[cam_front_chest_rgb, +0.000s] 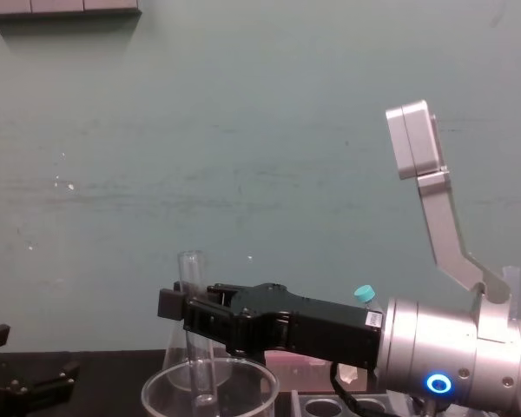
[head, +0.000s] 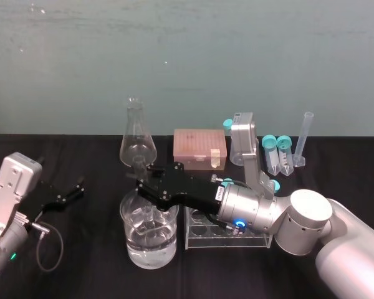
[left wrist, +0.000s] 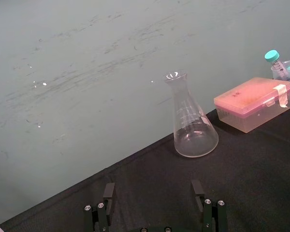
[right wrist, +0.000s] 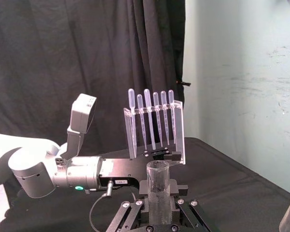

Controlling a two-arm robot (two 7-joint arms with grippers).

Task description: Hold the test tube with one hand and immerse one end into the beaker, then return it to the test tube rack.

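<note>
Head view | my small black left gripper [head: 75, 190] idle, fingers apart | thin clear glass test tube [cam_front_chest_rgb: 189, 271] upright, lower end inside wide clear glass beaker [head: 134, 249], pinched by my long black right hand [cam_front_chest_rgb: 175, 306] | pale translucent rack [head: 227, 240] beside.

Lab, conical flask [head: 137, 143], pipette stand [right wrist: 154, 126] (six droppers), capped tubes [head: 272, 156]

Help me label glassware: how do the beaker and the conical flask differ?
The beaker is wide, straight-walled and holds clear liquid; the conical flask narrows to a slim neck and looks empty. The test tube dips into the beaker; the flask stands farther back, untouched. Both are clear, upright glass.
</note>
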